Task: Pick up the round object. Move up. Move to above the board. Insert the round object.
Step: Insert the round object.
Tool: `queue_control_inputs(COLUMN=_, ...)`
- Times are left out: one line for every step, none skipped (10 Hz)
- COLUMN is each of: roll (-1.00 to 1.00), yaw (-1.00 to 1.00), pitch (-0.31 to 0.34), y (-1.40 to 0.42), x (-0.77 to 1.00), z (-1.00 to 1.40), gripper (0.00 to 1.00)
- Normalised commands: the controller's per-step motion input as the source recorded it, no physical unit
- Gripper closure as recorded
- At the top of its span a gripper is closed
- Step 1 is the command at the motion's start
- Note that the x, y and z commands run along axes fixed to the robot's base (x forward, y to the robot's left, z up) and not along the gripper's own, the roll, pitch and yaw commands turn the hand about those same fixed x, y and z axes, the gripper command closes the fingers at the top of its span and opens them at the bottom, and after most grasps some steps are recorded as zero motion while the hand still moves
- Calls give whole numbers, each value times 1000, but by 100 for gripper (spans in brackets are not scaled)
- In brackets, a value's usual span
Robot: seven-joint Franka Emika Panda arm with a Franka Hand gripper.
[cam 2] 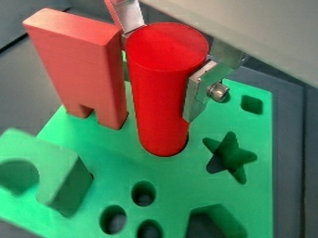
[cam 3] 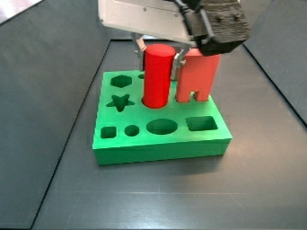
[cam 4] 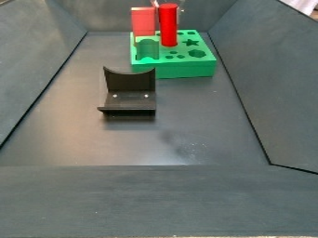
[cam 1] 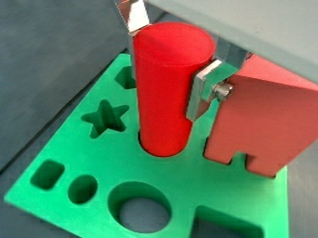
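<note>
Peg (cam 3: 156,76) stands upright with its lower end in a round hole of the board (cam 3: 144,148), red block (cam 3: 199,79) standing just beside it on the right in that side view. Gripper (cam 3: 160,56) is right above the board, straddling the peg's upper part; arm comes down from above with the wrist housing over the peg, fingers pointing straight down. Both wrist views show what the first side view shows too: silver fingers (cam 1: 205,88) flank the peg (cam 1: 165,88), one plate lying against its side, the far one (cam 2: 125,14) only partly visible at the top edge. Can't tell whether the jaws are pressing the peg or just off it. Wrist views also show the peg bottom sitting inside the hole rim, and the star cut-out (cam 1: 106,116) beside it. The other side view adds the fixture (cam 4: 126,91) on the dark floor, well apart from the board (cam 4: 187,63), with peg (cam 4: 166,23) and block (cam 4: 143,19) small at the far end; fingers too small to make out there.
</note>
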Motion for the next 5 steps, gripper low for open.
queue_control_inputs(roll=-109, yaw=-731, pitch=41, y=-6, x=157, z=-406, gripper=100)
queue_control_inputs(roll=-160, yaw=-6, pitch=0, y=0, x=26, z=-186, gripper=100)
queue_control_inputs(roll=-81, yaw=0, pitch=-14, y=0, x=0, z=-100, gripper=100)
queue_control_inputs(roll=-53, yaw=0, pitch=-10, y=0, x=0, z=-40, gripper=100)
queue_control_inputs(roll=0, yaw=0, pitch=0, y=0, x=0, z=0, gripper=100)
